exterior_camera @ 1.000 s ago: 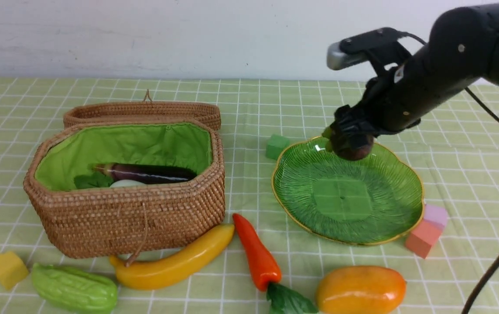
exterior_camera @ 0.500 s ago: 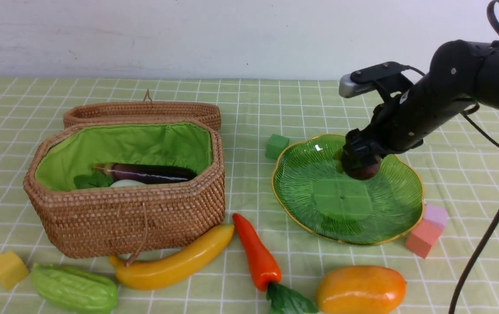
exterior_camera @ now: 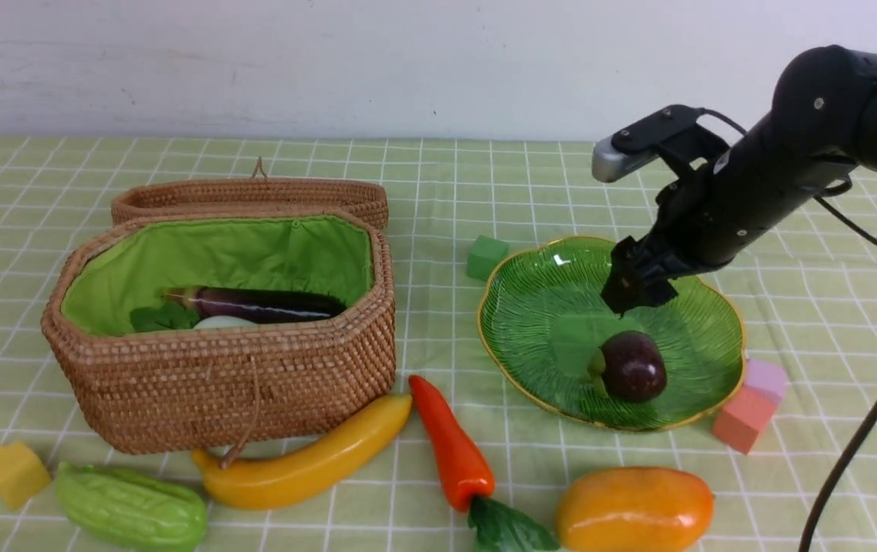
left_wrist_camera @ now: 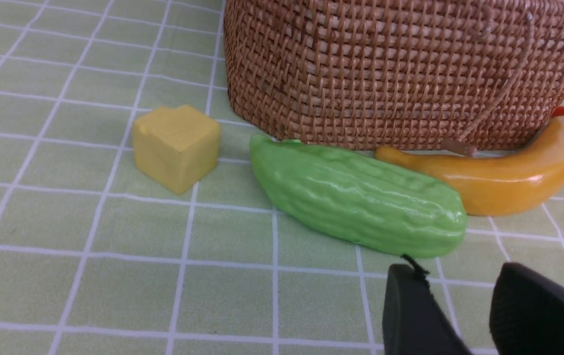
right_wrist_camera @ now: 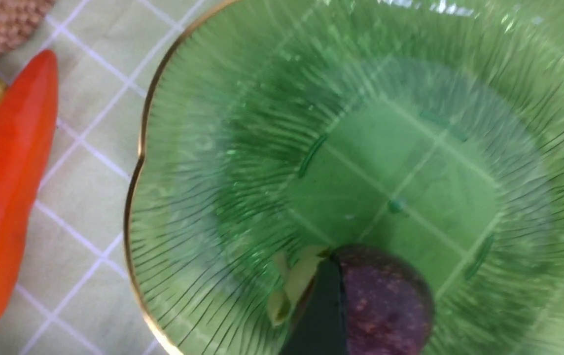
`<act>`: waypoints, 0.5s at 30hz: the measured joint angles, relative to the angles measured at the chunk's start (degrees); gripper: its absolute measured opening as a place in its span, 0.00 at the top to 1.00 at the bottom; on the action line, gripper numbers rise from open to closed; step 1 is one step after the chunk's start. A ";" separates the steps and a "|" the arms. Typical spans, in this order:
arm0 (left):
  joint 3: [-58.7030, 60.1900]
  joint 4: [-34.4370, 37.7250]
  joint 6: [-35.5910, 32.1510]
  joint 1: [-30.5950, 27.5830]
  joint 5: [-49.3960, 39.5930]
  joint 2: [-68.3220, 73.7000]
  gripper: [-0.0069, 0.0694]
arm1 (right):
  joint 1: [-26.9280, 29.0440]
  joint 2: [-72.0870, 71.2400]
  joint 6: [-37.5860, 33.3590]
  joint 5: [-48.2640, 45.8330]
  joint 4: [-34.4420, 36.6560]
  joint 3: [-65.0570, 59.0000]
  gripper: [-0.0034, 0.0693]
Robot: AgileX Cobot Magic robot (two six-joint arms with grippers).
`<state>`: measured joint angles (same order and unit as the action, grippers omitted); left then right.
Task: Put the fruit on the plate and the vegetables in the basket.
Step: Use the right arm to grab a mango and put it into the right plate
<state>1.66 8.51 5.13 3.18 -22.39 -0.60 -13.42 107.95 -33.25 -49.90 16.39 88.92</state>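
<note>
Clearly spread wide, the right fingers (exterior_camera: 629,285) hold nothing, hovering above the purple fruit (exterior_camera: 632,366) on the plate (exterior_camera: 530,307).

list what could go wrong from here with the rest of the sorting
1. The small round dark purple fruit lies near the front rim of the shallow green glass plate; it may roll when the open right gripper brings the next piece.
2. The long yellow banana lies against the brown wicker basket, with the basket's cord loop hanging onto its end; lifting it could snag the cord.
</note>
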 joint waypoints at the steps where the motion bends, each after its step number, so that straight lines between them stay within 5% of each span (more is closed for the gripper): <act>1: 0.00 0.00 0.00 0.00 0.00 0.00 0.60 | 0.00 0.00 -0.75 -1.42 0.71 0.00 0.11; 6: 0.00 0.00 0.00 0.00 0.00 0.00 0.60 | -0.05 -1.67 -9.20 -15.43 4.23 -0.42 0.13; 15: 0.00 0.00 0.00 0.00 0.00 0.00 0.60 | -6.00 -12.45 -14.24 -19.07 4.73 -13.40 0.14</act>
<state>1.66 8.51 5.13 3.18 -22.39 -0.60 -19.42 95.50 -47.49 -68.98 21.12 75.51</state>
